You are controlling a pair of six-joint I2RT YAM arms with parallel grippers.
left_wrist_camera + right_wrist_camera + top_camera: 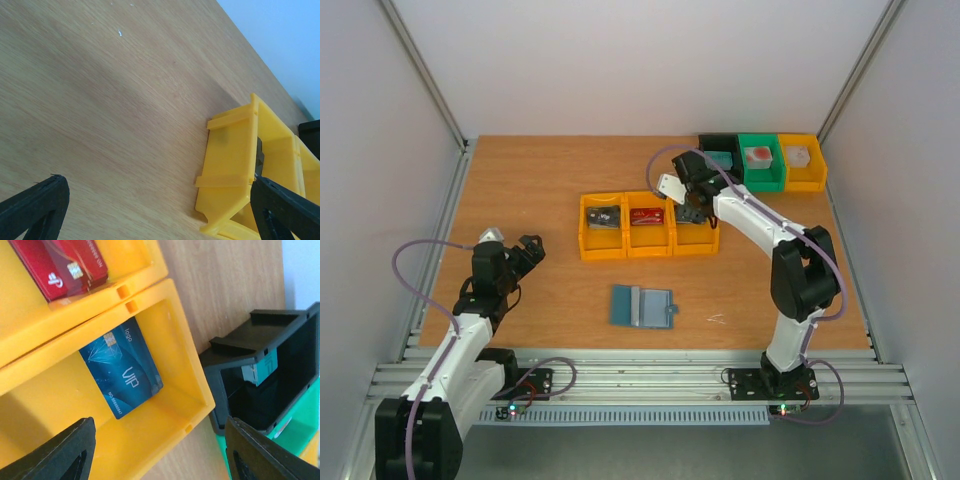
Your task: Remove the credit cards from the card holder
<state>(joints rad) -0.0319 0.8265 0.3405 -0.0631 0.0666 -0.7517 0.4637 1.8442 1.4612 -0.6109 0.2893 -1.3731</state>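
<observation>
The card holder [642, 307], a flat blue wallet, lies open on the table in front of a row of yellow bins. A blue credit card [121, 365] lies flat in the right-hand yellow bin [192, 390]. A red credit card [65, 265] lies in the middle bin [648, 238], and a dark grey one [603, 217] in the left bin [601, 243]. My right gripper [160, 455] hangs open just above the right-hand bin with nothing between its fingers. My left gripper [160, 210] stands open and empty over bare wood at the left, far from the wallet.
At the back right stand a black bin [265, 365] with a teal block [257, 371], a green bin [760, 165] and another yellow bin [801, 165], each holding a block. Something small and pale [717, 319] lies on the wood to the right of the wallet.
</observation>
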